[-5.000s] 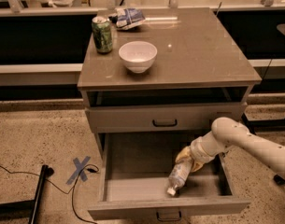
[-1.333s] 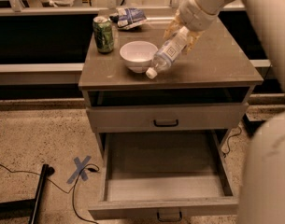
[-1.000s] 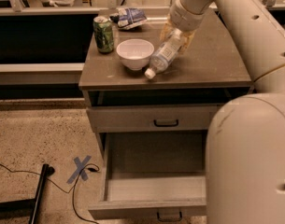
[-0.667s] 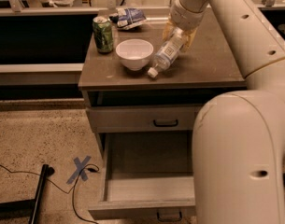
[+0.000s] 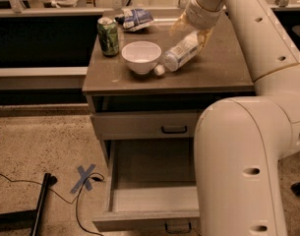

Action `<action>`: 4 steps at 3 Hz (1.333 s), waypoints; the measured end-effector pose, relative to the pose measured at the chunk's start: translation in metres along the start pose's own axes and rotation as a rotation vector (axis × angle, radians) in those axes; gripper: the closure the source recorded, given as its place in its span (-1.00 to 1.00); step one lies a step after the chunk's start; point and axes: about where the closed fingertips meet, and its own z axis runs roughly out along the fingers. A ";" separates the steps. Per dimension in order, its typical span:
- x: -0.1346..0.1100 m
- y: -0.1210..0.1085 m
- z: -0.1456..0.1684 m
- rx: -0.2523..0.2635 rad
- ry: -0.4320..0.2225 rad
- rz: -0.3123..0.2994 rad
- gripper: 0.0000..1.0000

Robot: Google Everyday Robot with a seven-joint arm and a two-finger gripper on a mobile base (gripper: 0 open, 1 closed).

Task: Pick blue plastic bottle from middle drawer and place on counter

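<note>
Counter space at upper middle is shared with a white bowl. The blue plastic bottle is held tilted, cap-down just beside that bowl, clamped by the gripper; if released so, the bowl could be knocked or the bottle rolled off.

Counter: can back left, packet behind it to the right, bowl front of centre. Bottle just right of bowl, tilted, cap end down at the counter beside the bowl's foot, base end up and back. Gripper above counter's back right, clasping the bottle's raised end. Closed drawer under the counter; middle drawer below it, pulled out. Arm in front, covering the drawer's right side. Tape cross on floor, left of drawer.
</note>
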 end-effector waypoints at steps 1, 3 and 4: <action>0.003 -0.005 0.004 0.015 0.011 -0.001 -1.00; 0.022 0.006 -0.041 0.125 0.088 0.057 -1.00; 0.031 0.036 -0.080 0.174 0.144 0.138 -1.00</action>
